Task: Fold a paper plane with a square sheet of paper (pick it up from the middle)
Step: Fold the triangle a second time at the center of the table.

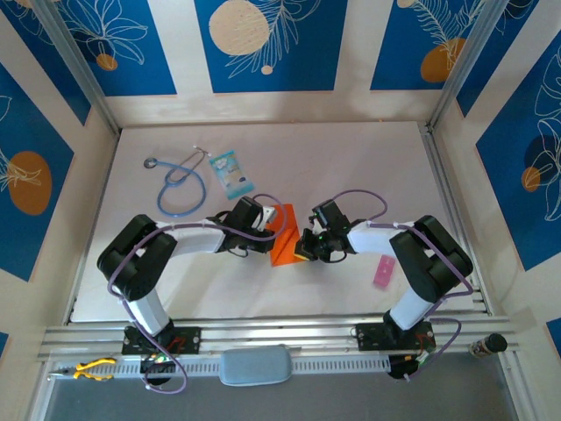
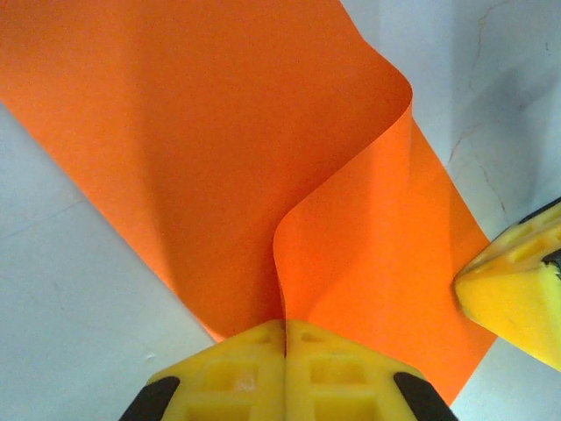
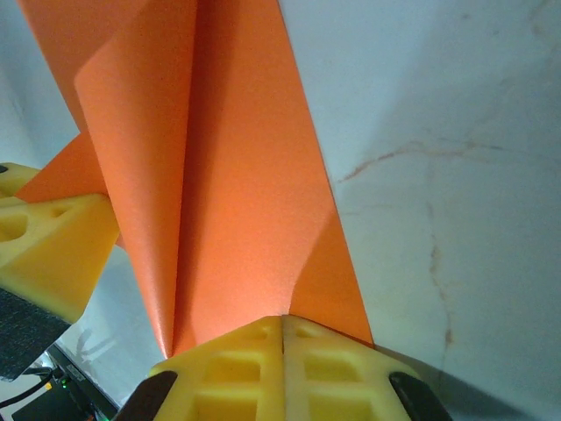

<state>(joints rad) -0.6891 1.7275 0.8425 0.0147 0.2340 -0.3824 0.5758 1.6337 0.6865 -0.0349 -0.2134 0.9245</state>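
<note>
Nearest to the arms, well on the near side of the orange sheet of paper (image 1: 285, 246), a metal rail (image 1: 333, 336) runs along the table edge. On that same near side, to the left, are yellow pliers (image 1: 91, 369) and a grey-blue pad (image 1: 254, 366). A small pink strip (image 1: 383, 273) lies flat on the white table (image 1: 368, 167), to the right of the sheet and a little nearer, apart from it.

The sheet is about in the middle of the table, between the two grippers. The left gripper (image 2: 285, 333) has its yellow jaws pressed fully together on one edge of the sheet. The right gripper (image 3: 282, 326) is also fully closed, pinching the opposite edge. The two grippers are very near to each other, with only the paper between them.

From above, the sheet looks like a narrow shape. Its long axis runs from near to far, leaning slightly left, with the narrower end pointing away from the arms. One flap stands up and curls over, and a soft crease runs away from each pinch.

Beyond the sheet to the left lie a light-blue packet (image 1: 230, 173) and then a blue stethoscope (image 1: 180, 189), both well apart from it. The widest bare table is beyond the sheet and to its right, up to the far wall (image 1: 272, 105).

The grippers cover the sides of the sheet from above, so I cannot trace its full outline. The wrist views cut off its far corners. I cannot tell how much of it rests on the table.
</note>
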